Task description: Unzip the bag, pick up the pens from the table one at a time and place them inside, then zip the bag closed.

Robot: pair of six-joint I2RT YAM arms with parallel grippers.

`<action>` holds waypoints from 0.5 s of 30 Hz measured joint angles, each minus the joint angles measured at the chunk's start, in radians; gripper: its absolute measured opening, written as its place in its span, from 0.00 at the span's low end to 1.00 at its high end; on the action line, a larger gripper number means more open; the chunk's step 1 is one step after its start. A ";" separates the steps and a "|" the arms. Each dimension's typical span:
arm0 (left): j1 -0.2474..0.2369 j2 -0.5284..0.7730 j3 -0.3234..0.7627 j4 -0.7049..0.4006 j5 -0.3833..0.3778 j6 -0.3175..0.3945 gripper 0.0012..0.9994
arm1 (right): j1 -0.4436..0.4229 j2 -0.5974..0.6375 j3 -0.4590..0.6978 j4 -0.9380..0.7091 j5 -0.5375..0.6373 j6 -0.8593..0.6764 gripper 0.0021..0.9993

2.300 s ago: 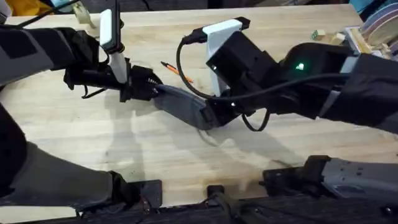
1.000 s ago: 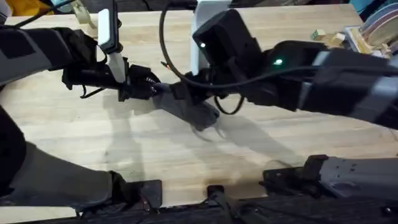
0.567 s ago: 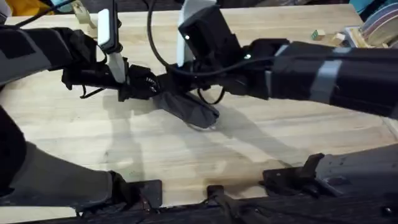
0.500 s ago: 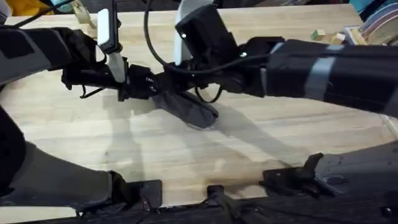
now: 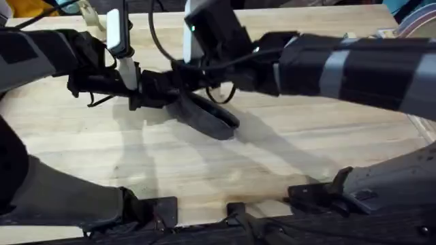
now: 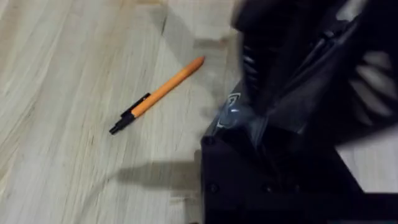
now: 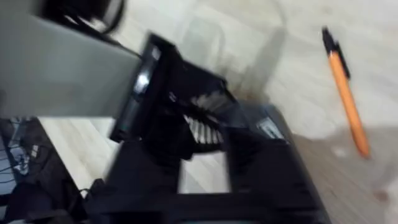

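Observation:
The grey bag is held slanted above the table near the middle. My left gripper reaches in from the left and is shut on the bag's left end. My right gripper has crossed over from the right and hangs over that same end, close to the left gripper; its grip is blurred. An orange pen with a black tip lies flat on the wood just beyond the bag, and the right wrist view shows the pen too. In the overhead view the right arm hides the pen.
Small clutter sits at the table's far right edge. The arms' bases and cables line the near edge. Bare wood lies in front of the bag and to its right.
The right arm has swept leftward along the bag, from its right end to its left end by the left gripper. The left gripper and the bag's held end have stayed put.

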 joint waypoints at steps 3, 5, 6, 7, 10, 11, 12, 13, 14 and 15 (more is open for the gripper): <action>-0.003 0.000 0.000 0.001 0.000 0.000 0.04 | -0.025 -0.041 0.035 -0.064 -0.012 -0.027 0.83; -0.003 0.000 0.000 0.001 0.000 0.000 0.04 | -0.051 -0.093 0.042 -0.136 -0.017 -0.060 0.99; -0.003 0.000 0.000 0.001 0.000 0.000 0.04 | -0.063 -0.118 0.044 -0.171 -0.017 -0.075 0.99; -0.003 0.000 0.000 0.001 0.000 0.000 0.04 | -0.077 -0.147 0.045 -0.211 -0.017 -0.090 1.00; -0.003 0.000 0.000 0.001 0.000 0.000 0.04 | -0.121 -0.228 0.046 -0.330 -0.017 -0.132 1.00; -0.003 0.000 0.000 0.001 0.000 0.000 0.04 | -0.132 -0.251 0.046 -0.367 -0.017 -0.142 1.00; -0.003 0.000 0.000 0.001 0.000 0.000 0.04 | -0.145 -0.274 0.047 -0.402 -0.017 -0.153 1.00; -0.003 0.000 0.000 0.001 0.000 0.000 0.04 | -0.158 -0.298 0.047 -0.443 -0.017 -0.166 1.00; -0.003 0.000 0.000 0.001 0.000 0.000 0.04 | -0.170 -0.319 0.047 -0.479 -0.017 -0.179 1.00; -0.003 0.000 0.000 0.001 0.000 0.000 0.04 | -0.179 -0.337 0.047 -0.509 -0.017 -0.191 1.00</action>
